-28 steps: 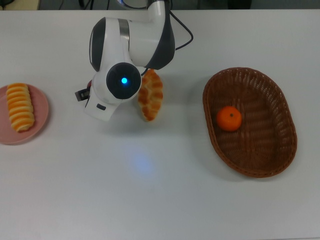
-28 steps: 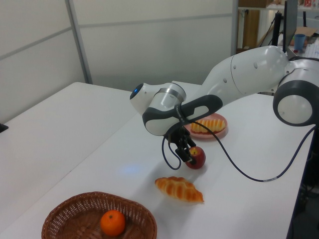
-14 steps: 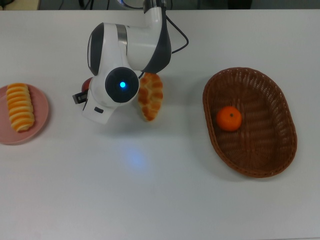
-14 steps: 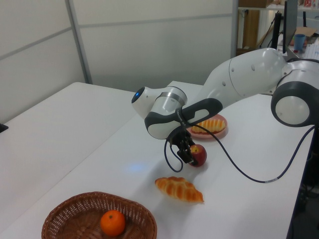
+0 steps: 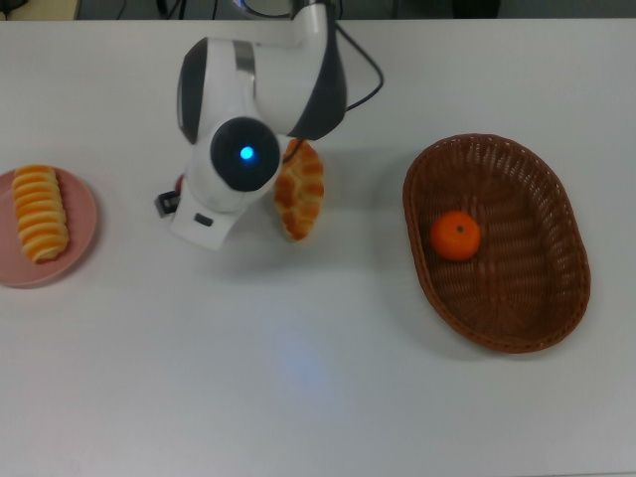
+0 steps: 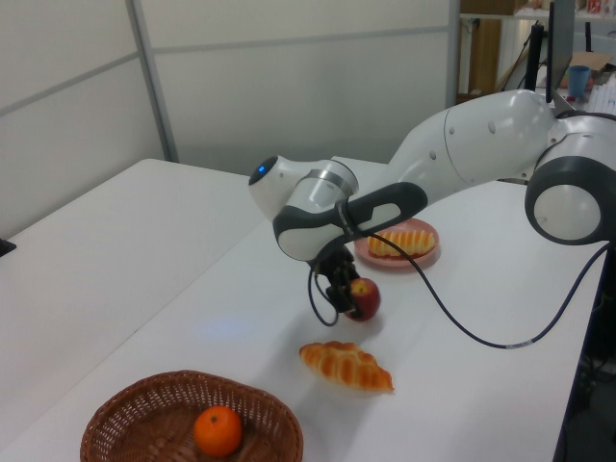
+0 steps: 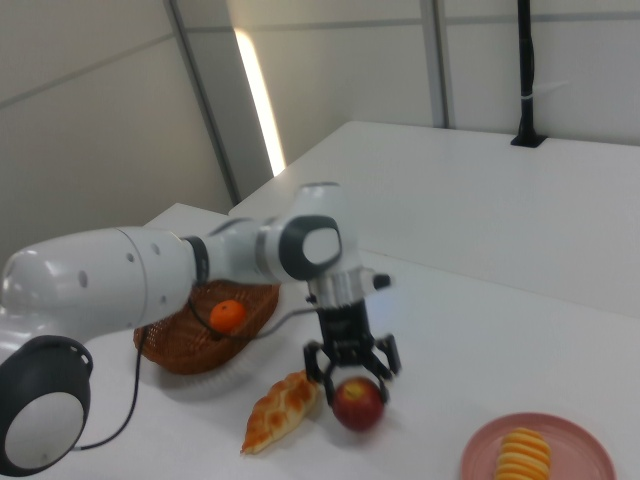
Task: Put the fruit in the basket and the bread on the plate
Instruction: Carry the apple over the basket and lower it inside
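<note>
Since a moment earlier the arm (image 6: 462, 144) had moved a little sideways, and the apple (image 6: 364, 297) was now pinched between the fingers of the gripper (image 7: 346, 385), which were closed snugly around its upper sides. From the right view the fruit was just under the wrist, with the braided roll (image 7: 279, 411) lying on the tabletop just beside it on the right view's left, close but not touching. Wide bare white surface lay between that spot and the wicker basket (image 5: 537, 298), which stood well apart near the top view's right edge; only the braided roll stood in the way. Inside the basket rested the tangerine (image 5: 455, 236), toward its end nearer the arm. At the top view's far left, cut by the frame, the pink plate (image 5: 83, 234) carried the striped roll (image 5: 40, 213).
</note>
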Available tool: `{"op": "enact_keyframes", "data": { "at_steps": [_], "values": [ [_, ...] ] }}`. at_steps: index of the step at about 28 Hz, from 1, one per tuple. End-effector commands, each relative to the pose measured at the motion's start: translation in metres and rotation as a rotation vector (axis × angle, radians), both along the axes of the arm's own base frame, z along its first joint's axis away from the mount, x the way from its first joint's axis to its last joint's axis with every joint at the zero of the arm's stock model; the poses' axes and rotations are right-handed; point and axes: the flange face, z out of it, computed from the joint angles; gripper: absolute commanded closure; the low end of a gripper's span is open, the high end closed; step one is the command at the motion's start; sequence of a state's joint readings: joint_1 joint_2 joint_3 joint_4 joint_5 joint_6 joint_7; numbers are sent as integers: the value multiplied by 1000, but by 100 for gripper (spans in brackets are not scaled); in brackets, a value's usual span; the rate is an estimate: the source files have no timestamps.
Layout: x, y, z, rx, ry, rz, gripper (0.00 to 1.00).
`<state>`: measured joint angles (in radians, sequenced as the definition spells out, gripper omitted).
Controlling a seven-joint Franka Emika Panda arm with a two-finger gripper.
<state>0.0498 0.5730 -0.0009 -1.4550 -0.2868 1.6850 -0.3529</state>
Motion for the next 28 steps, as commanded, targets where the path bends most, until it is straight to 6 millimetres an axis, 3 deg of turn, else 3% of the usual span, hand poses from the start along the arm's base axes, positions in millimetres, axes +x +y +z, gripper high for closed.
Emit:
{"op": "enact_keyframes", "data": {
  "at_steps": [1,3,4,8,9,13,14,18,21,28],
  "values": [
    [2,80,46,48,-119,29,100],
    [-2,113,55,59,-149,49,100],
    [-6,143,62,70,-183,55,100],
    [-18,204,76,97,-266,55,100],
    [-25,233,82,111,-302,56,100],
    [-42,288,85,130,-366,45,100],
    [-50,316,86,144,-419,44,100],
    [-60,349,84,141,-515,17,100],
    [-67,371,64,115,-550,19,100],
    [-80,381,33,74,-533,39,100]
  ]
}}
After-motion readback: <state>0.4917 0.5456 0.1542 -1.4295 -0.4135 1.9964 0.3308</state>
